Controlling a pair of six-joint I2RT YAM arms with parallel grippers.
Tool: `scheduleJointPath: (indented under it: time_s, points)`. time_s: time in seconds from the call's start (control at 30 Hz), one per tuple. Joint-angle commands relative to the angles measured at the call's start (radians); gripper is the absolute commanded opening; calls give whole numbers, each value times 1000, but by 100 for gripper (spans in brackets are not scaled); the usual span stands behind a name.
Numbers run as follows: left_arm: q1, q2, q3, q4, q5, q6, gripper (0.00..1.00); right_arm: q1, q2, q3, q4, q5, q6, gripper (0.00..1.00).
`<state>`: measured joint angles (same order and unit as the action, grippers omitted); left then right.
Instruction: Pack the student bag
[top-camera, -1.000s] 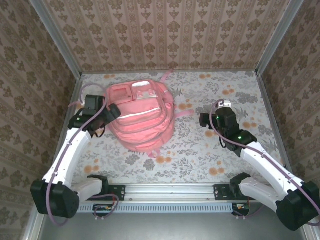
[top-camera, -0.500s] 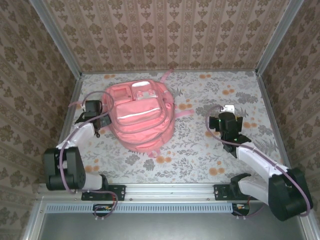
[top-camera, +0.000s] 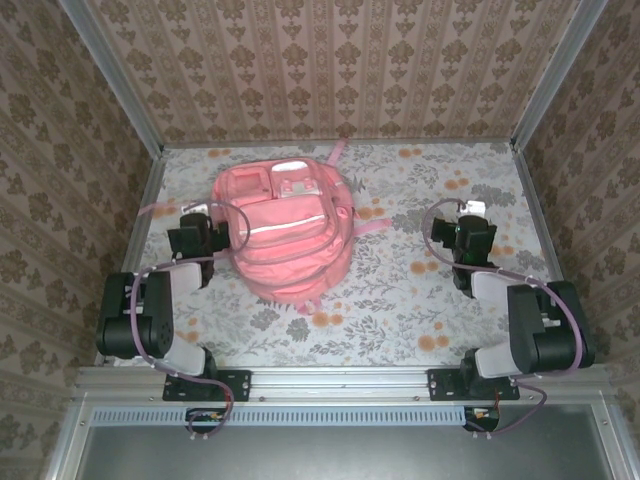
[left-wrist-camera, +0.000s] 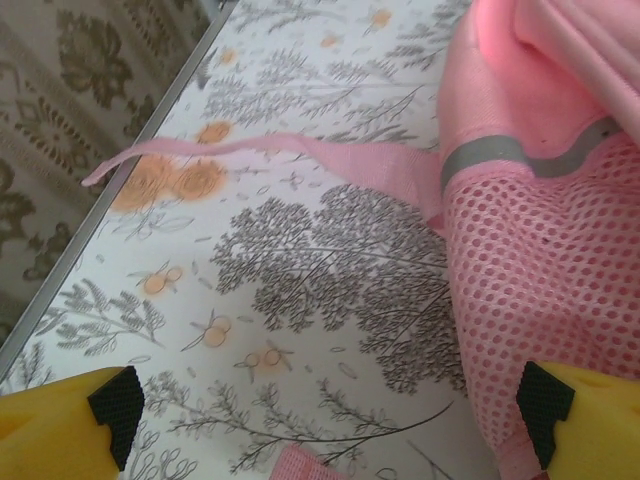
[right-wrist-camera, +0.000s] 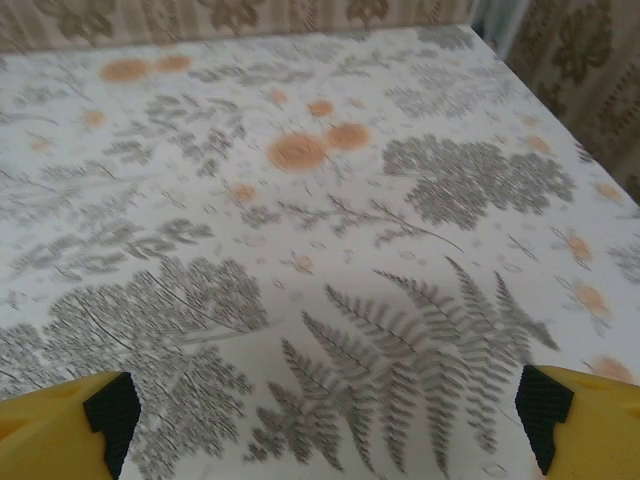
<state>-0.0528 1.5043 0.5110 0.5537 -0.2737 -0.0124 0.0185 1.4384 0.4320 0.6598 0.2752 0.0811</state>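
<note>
- The student bag, a large pink fabric backpack, lay flat with its front up on the left-centre part of the table, its top toward the far wall.
- A pale reflective stripe crossed its front, with white-grey patches above that near the top.
- Thin pink straps trailed off it onto the table: one from the top toward the far wall, one to the right and one to the left.
- In the left wrist view the bag's pink mesh side pocket showed on the right, a grey band ran above it, and the left-hand strap lay slack across the table toward the side wall.
- The left gripper sat low just beside the bag's left flank; its yellow black-tipped fingers stood wide apart with nothing between them, and the right-hand one was close against the mesh, contact unclear.
- The right gripper was well apart from the bag, over the right side of the table; in the right wrist view its jaws were spread wide over bare cloth.
- The table carried a pale cloth printed with grey leaves and orange blossoms.
- Brown patterned wallpaper covered the three walls around it.
</note>
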Motion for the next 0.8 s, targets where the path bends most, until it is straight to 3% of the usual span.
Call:
scheduleJointPath:
  time_s: [0.0, 0.07, 0.23, 0.77]
  points:
    - [6, -2, -74, 211, 147, 54, 100, -2, 94, -93, 328, -142, -25, 100]
    - [8, 43, -120, 352, 203, 88, 100, 4, 79, -90, 302, -140, -27, 100]
    - [24, 31, -104, 296, 220, 61, 100, 3, 91, -36, 218, -125, -23, 100]
    - [27, 30, -105, 293, 225, 60, 100, 5, 90, -39, 219, -125, -26, 100]
